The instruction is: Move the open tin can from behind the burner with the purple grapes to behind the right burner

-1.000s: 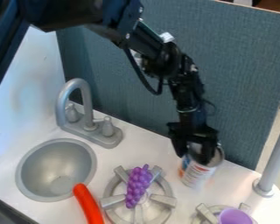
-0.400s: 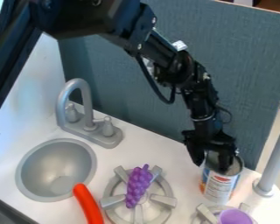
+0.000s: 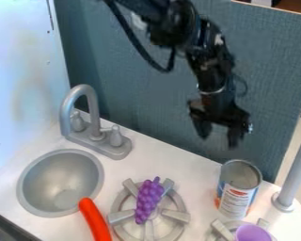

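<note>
The gripper (image 3: 219,136) hangs open at the upper right, in front of the blue-grey panel, with nothing between its fingers. Below it and slightly to the right, an open-topped can (image 3: 238,195) with a printed label stands upright on the white counter, apart from the gripper. A bunch of purple grapes (image 3: 148,200) lies on the grey burner (image 3: 120,217) at the lower middle. To the left of the burner is an orange-red curved object (image 3: 95,220), cut off by the bottom edge. A purple cup (image 3: 252,233) sits on the second burner at the lower right.
A grey sink (image 3: 34,176) with a faucet (image 3: 84,96) is at the left. The blue-grey panel (image 3: 140,113) rises along the counter's back. A grey post (image 3: 296,174) stands at the right edge, close to the can.
The can has moved right and toward the camera between the earlier frames, with the gripper at its rim. Since then the gripper has let go of it and risen above it.
</note>
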